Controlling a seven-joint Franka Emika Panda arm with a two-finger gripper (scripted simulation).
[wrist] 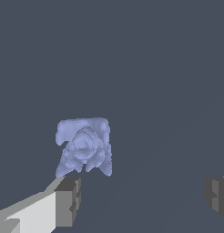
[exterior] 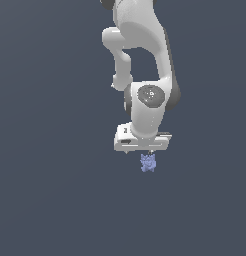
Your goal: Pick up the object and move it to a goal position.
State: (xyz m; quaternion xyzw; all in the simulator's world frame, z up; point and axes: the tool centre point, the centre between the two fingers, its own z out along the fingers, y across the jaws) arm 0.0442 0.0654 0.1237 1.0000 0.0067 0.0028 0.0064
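The object [exterior: 148, 162] is a tiny periwinkle-blue lumpy figurine with small spikes, resting on the flat grey ground just below the white hand in the exterior view. My gripper [exterior: 143, 151] hangs near it but not over it, pointing down. In the wrist view the object [wrist: 84, 145] lies just beyond one grey fingertip [wrist: 68, 200], off to that side rather than centred. The other fingertip [wrist: 217, 193] stands far apart from it. The gripper [wrist: 143, 198] is open, and the gap between its fingers holds nothing.
The white Panda arm [exterior: 145, 55] rises from the gripper toward the upper edge of the exterior view. A plain dark grey floor [exterior: 50, 190] fills everything else, with no other objects or goal marker showing.
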